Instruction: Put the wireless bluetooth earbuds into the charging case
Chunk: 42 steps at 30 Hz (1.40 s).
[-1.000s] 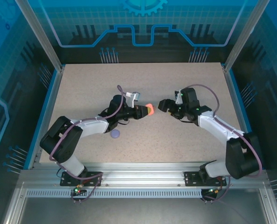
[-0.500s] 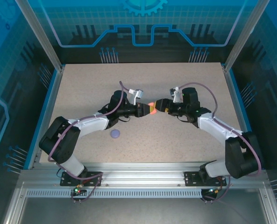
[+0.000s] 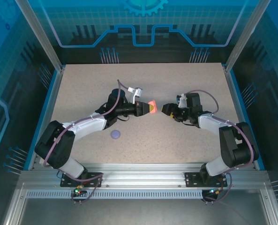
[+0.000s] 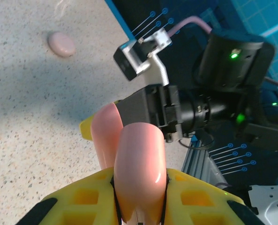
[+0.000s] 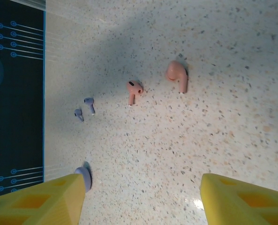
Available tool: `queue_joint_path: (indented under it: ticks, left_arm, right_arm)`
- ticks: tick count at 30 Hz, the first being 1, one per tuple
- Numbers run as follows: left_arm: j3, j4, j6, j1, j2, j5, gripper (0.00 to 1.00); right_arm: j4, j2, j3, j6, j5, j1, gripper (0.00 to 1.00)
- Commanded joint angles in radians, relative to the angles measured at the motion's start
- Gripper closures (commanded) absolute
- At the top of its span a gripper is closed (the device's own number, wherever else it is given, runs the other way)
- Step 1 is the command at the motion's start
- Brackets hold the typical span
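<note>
My left gripper [image 3: 147,108] is shut on a coral-pink charging case [image 3: 151,107] and holds it above the middle of the table. In the left wrist view the case [image 4: 139,159] stands up between my yellow fingers [image 4: 78,201], with a second pink half [image 4: 106,129] behind it, as if hinged open. My right gripper [image 3: 168,110] hangs a short way right of the case, apart from it, open and with nothing in it. In the right wrist view, beyond the open gripper [image 5: 141,197], lie two lavender earbuds [image 5: 88,104] and two coral-pink earbuds [image 5: 134,90] on the table.
A lavender pebble-like case [image 3: 115,134] lies on the table in front of the left arm. A pale pink case [image 4: 61,43] rests farther off. A lavender rounded thing [image 5: 84,177] peeks out beside my right gripper's left finger. The table's blue edge [image 5: 44,93] runs close to the lavender earbuds.
Half a second ago my right gripper met the held case; it has since drawn back to the right. The left gripper has shifted slightly up and back, still holding the case.
</note>
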<state>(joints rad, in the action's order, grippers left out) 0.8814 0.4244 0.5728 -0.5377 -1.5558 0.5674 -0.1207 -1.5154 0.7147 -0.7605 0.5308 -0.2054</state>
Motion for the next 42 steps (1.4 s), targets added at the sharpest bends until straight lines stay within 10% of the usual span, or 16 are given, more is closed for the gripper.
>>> queue_joint_path:
  ticks: [1,10,42]
  left_arm:
    - [0.018,0.028,-0.017,-0.001,0.020,0.030,0.95]
    - [0.018,0.042,-0.004,-0.002,0.028,0.043,0.95]
    - [0.040,0.068,0.016,-0.020,0.039,0.034,0.95]
  right_arm:
    - [0.005,0.095,-0.012,0.008,0.043,0.015,0.33]
    - [-0.067,0.281,-0.046,0.034,0.193,0.008,0.39]
    - [-0.198,0.095,0.018,-0.010,0.178,-0.088,0.71]
